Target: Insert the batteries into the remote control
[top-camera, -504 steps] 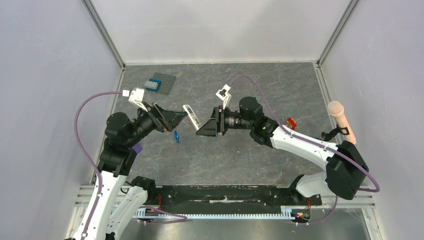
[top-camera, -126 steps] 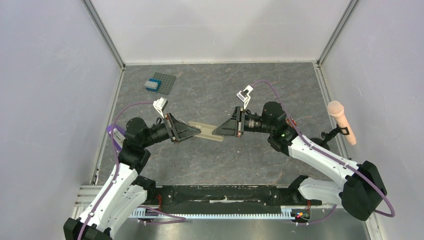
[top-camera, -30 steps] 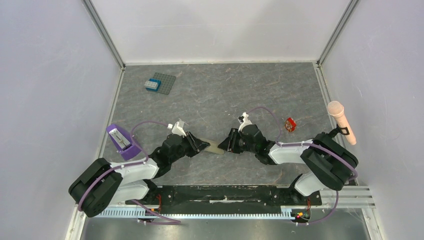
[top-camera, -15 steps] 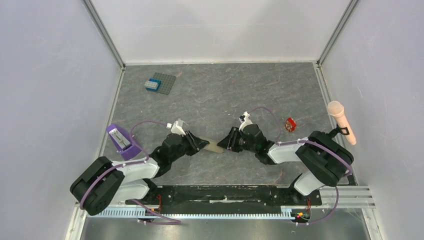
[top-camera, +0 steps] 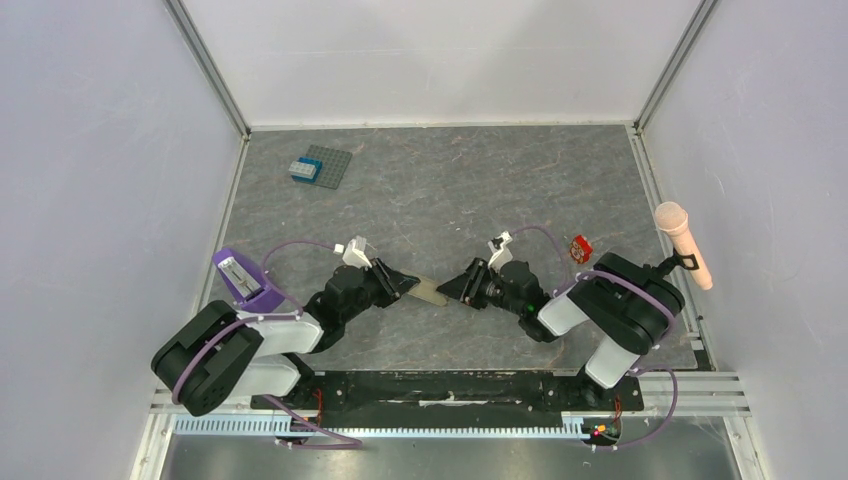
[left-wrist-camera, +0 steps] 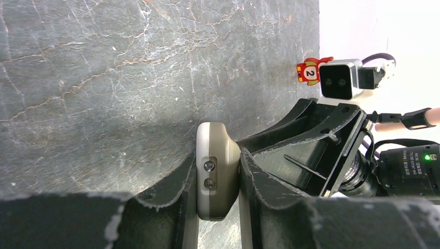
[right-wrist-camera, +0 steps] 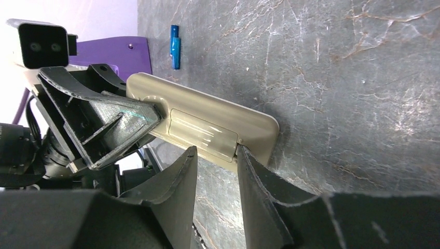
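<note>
The left claw (top-camera: 406, 284) is clamped tight on one end of the remote control (top-camera: 431, 292). From overhead, the beige handset bridges the short gap to the right claw (top-camera: 460, 287), whose tip meets its other end. Both arms are folded low over the near part of the dark stone table (top-camera: 450, 180). A purple block (top-camera: 243, 278) sits just beside the left arm. A blue brick on a grey studded plate (top-camera: 318, 166) lies in the far left corner. A small red-and-white piece (top-camera: 580, 247) rests near the right arm, and a pink microphone (top-camera: 682, 240) stands by the right wall.

From the left wrist you can see both black fingers (left-wrist-camera: 179, 181) pressing the remote from either side. Its rounded end pokes out past them, with two small screws showing. The right claw's black frame butts up against the remote on the far side.

From the right wrist, the back of the remote faces you, with the glossy battery cover in plain sight. The right claw's jaws stand a little apart with nothing pinched between them. Their tips lie against the remote's near long edge, one at the corner of the cover. Whether they press on it I cannot tell. The batteries (right-wrist-camera: 175, 46), two blue cells end to end, lie on the table beyond the remote, beneath the left claw and some way from the purple block.
</note>
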